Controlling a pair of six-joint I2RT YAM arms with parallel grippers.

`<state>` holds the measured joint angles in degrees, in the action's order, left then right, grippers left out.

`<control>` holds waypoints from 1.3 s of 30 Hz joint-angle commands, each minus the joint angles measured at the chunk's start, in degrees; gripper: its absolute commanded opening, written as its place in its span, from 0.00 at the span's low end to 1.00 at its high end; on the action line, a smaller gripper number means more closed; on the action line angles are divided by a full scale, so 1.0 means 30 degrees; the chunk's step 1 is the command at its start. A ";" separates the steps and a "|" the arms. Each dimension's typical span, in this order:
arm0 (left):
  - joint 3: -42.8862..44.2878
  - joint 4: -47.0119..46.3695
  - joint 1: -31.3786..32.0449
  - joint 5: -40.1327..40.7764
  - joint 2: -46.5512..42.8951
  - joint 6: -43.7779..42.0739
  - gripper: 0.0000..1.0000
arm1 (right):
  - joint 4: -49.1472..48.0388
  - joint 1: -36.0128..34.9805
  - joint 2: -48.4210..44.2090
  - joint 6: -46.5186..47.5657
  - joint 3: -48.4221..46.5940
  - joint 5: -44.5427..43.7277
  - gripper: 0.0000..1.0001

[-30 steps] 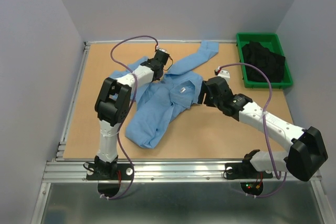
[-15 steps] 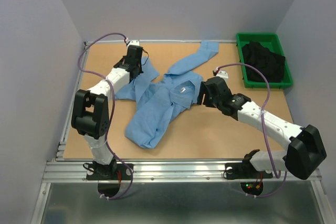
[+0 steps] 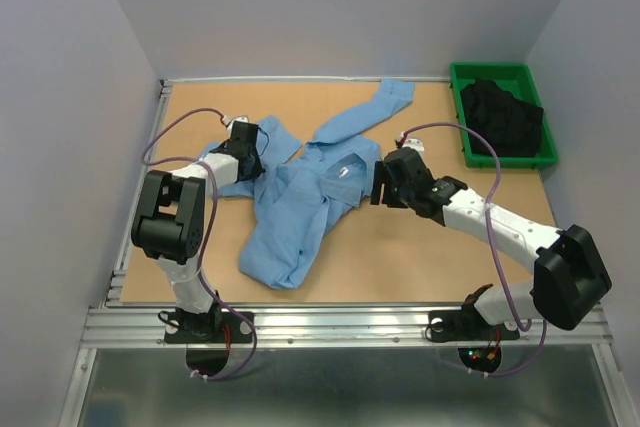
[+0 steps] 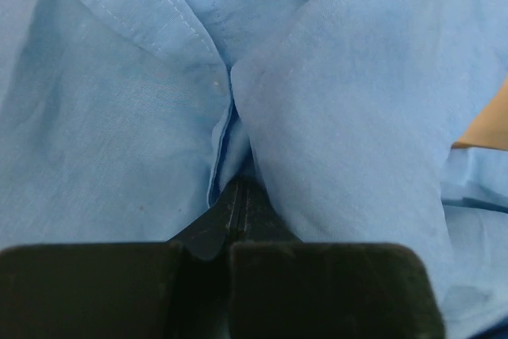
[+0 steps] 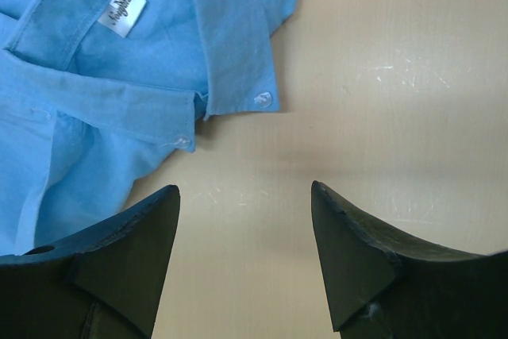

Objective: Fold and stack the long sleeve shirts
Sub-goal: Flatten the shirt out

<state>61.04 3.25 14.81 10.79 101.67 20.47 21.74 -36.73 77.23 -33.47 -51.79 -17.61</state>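
left gripper (image 4: 238, 200) pinched tight on the light blue shirt (image 3: 300, 212), right gripper (image 5: 244, 196) spread wide and empty, collar (image 5: 230, 53) just ahead of it

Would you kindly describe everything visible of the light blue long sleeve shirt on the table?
The light blue thin-fabric dress shirt lies unfolded and rumpled on the tan wooden table, one long sleeve stretched toward the far edge. A white neck label and small clear buttons show at the open collar. The left gripper has its fingers shut on a fold at the shirt's left side; the right gripper, fingers open, hovers just beside the collar.
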 commanded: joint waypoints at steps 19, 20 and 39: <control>-0.2887 0.0674 -0.1658 -0.1956 -0.9221 0.0416 0.69 | -0.3904 -0.0822 0.5425 0.2751 -0.5439 0.4316 0.79; -0.2681 0.0908 -0.1365 -0.1752 -0.9134 0.0036 0.71 | -0.4051 -0.0881 0.5805 0.2547 -0.5703 0.4374 0.79; -0.1244 0.2112 0.3589 0.4900 -0.4096 -0.3308 0.69 | -0.4873 -0.1995 1.1668 0.2164 -1.0013 0.4522 0.58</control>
<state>54.48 9.34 25.17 20.60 88.01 11.81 9.43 -42.57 111.85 -26.24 -78.63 -3.66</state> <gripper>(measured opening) 0.697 0.609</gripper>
